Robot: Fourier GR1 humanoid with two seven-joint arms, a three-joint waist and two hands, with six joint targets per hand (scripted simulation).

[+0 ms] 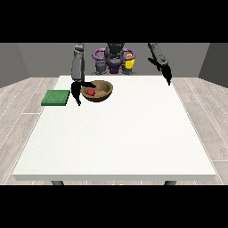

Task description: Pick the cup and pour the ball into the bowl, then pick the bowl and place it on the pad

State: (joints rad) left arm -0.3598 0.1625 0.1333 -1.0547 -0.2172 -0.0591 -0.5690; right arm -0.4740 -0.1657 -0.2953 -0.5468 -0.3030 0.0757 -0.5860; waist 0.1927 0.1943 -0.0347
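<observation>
A brown bowl (100, 91) stands on the white table (116, 133) at the far left, with a red ball (91, 91) inside it. The hand at the view's left (78, 92) is at the bowl's left rim; its thumb reaches over the rim and its fingers point straight down beside the bowl's wall. A green pad (56, 97) lies flat just left of that hand. A yellow cup (129, 63) shows at the table's far edge by the robot's torso. The hand at the view's right (165, 72) hangs above the far right corner, fingers relaxed, holding nothing.
Purple and grey parts of the robot's body (111, 60) rise behind the table's far edge. The pad overhangs the table's left edge slightly. White tabletop stretches from the bowl to the near edge.
</observation>
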